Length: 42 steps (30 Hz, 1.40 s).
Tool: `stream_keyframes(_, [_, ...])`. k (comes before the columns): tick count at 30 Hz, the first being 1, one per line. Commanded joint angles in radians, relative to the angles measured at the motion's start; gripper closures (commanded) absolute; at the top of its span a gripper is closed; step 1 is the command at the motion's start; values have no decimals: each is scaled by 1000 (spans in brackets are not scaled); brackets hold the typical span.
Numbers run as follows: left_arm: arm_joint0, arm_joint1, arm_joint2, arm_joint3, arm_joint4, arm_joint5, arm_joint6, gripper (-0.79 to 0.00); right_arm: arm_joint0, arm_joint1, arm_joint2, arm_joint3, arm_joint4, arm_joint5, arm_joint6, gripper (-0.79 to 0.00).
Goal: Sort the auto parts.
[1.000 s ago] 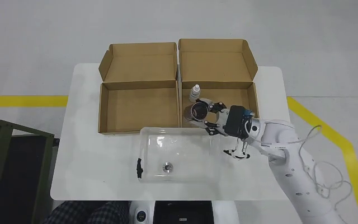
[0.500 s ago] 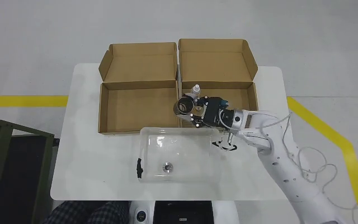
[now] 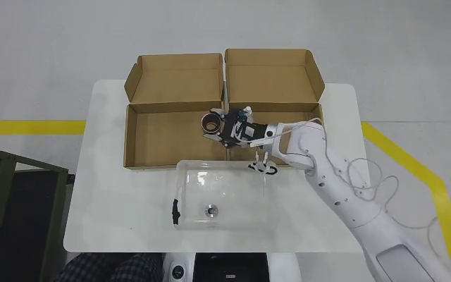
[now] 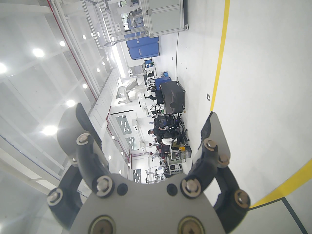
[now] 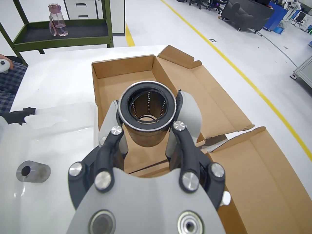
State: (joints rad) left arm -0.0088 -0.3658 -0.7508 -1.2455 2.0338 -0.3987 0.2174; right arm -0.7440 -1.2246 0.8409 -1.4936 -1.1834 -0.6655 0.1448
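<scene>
- The left tool (image 4: 146, 113) is standing open, fingers spread with nothing between them. Its wrist view is facing the hall floor and a yellow floor line (image 4: 219, 57).
- Nearest the robot on the white table (image 3: 106, 176), a clear plastic bin (image 3: 239, 204) is lying.
- A piece of black tape is stuck on the bin's left rim. A short metal cylinder (image 3: 210, 210) is standing inside the bin to its right, apart from it.
- The top view is showing the short metal cylinder as a small round shape. The right wrist view is showing it upright with a bore in the end face.
- Just beyond the bin, the right tool (image 3: 224, 128) is closed on a cylindrical bearing (image 3: 211, 123), its fingers pressing the barrel from both sides.
- The top view is placing the bearing over the left cardboard box (image 3: 169, 141), near the wall that meets the right cardboard box (image 3: 282, 116).
- The right wrist view is showing the bearing's open end: a black end ring and rows of small balls along the bore.
- The two boxes are standing side by side, touching, with lids folded open away from the robot.
- A small white part (image 3: 246, 112) is standing in the right cardboard box, just beside the right tool.
- Beside the table, a green rack (image 5: 61, 32) is holding a pink bottle (image 5: 57, 23).
</scene>
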Motion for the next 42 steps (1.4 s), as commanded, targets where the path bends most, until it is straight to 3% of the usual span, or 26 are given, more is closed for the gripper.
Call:
stream_keyframes(1, [0, 0, 0, 0, 0, 0, 0, -785, 34, -13, -26, 39, 1, 8, 7, 0])
stream_keyframes(15, [0, 0, 0, 0, 0, 0, 0, -785, 205, -113, -184, 290, -2, 81, 12, 0])
stream_keyframes(35, [0, 0, 0, 0, 0, 0, 0, -785, 305, -234, -293, 558, 1, 115, 32, 0])
stream_keyframes(42, [0, 0, 0, 0, 0, 0, 0, -785, 325, -268, -311, 619, -14, 127, 37, -80])
